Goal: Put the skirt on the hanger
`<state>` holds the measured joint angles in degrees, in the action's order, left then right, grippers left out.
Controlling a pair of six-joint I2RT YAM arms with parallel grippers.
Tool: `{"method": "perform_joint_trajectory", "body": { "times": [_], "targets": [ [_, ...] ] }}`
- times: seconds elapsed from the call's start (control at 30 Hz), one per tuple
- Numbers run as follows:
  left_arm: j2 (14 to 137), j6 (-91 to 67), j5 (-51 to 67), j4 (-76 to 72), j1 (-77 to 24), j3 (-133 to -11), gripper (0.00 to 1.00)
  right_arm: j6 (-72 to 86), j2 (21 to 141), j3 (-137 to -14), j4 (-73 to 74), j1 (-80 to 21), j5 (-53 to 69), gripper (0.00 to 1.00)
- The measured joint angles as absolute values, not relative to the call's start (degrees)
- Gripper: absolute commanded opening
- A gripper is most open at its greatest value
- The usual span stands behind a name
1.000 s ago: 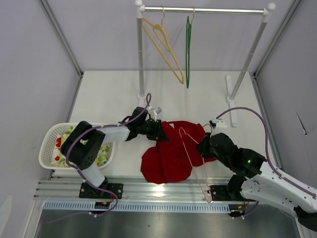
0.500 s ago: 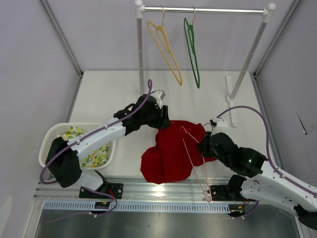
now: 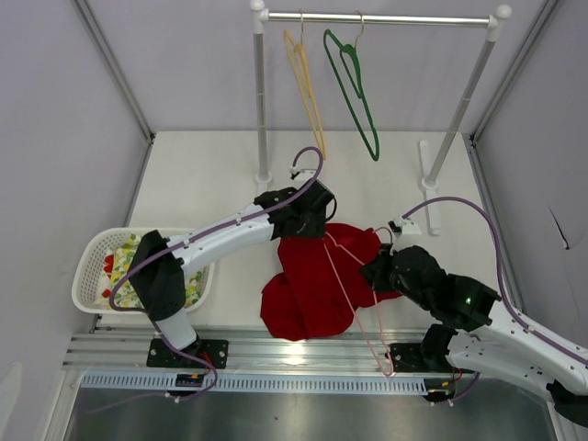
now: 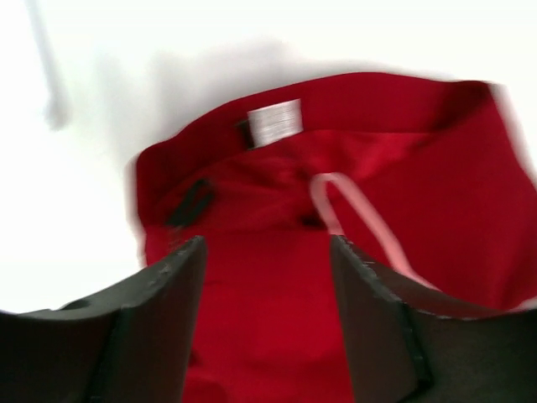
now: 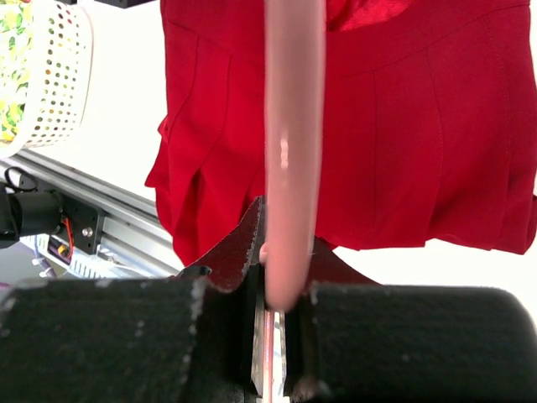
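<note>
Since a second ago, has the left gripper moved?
Yes. The left gripper has moved toward the back of the table and rightward. It is now farther right of the rack post, over the far edge of the skirt.

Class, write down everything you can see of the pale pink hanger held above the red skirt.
The hanger is a thin, pale pink, glossy, wire-like triangle. It is held up above the red skirt on the white table, its near end reaching past the skirt's hem towards the table's near edge. The right hand is shut on one of its bars. In the left wrist view a rounded pink corner hangs over the fabric near the white label.
</note>
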<state>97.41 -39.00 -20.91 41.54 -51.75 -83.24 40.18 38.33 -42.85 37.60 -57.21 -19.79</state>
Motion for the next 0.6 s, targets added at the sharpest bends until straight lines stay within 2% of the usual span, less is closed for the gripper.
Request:
{"method": "perform_joint_trajectory", "body": {
  "times": [0.07,0.13,0.3,0.6],
  "targets": [
    [97.27,-41.58,-23.81,44.73,-51.75,-83.05,0.81,40.16,38.17,-42.83,37.50,-57.21,-19.38,0.00],
    [97.01,-43.90,-26.28,46.83,-51.72,-83.05,0.84,40.12,38.09,-42.74,37.30,-57.21,-18.92,0.00],
    [96.64,-48.66,-29.85,51.79,-51.37,-83.05,0.85,40.01,37.80,-42.04,36.88,-57.23,-18.22,0.00],
    [97.58,-56.97,-29.41,55.29,-49.47,-83.07,0.86,39.81,37.04,-41.50,35.94,-57.28,-17.52,0.00]
  ]
}}
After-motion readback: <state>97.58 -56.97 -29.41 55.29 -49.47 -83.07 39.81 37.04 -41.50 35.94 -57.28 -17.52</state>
